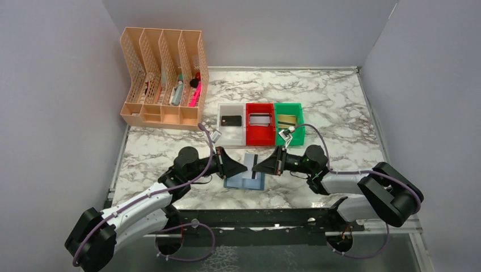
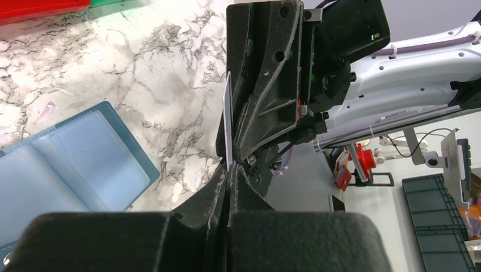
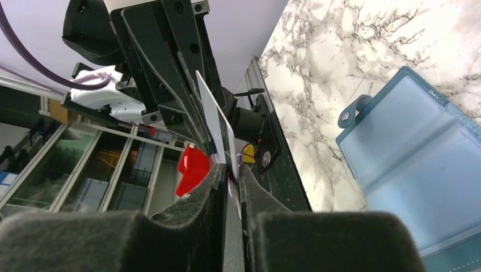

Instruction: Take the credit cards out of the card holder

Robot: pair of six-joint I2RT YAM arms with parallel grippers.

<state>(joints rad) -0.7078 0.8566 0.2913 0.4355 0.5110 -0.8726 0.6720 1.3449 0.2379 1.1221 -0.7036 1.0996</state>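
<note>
The blue card holder [image 1: 245, 180] lies open on the marble table, its clear pockets facing up [image 2: 74, 164] [image 3: 420, 164]. Just above it my two grippers meet tip to tip. My left gripper [image 2: 230, 167] is shut on the left edge of a thin pale credit card [image 2: 227, 119] that is held roughly flat. My right gripper [image 3: 230, 170] has the other end of the same card [image 3: 215, 124] between its fingers, with a narrow gap still showing beside it. Three more cards lie in the bins: black [image 1: 231, 120], silver [image 1: 259, 119] and gold [image 1: 286, 120].
White [image 1: 232, 135], red [image 1: 260, 137] and green [image 1: 295, 107] bins stand in a row just behind the wallet. A peach mesh file rack [image 1: 164, 79] with pens stands at the back left. Grey walls close in the table on three sides.
</note>
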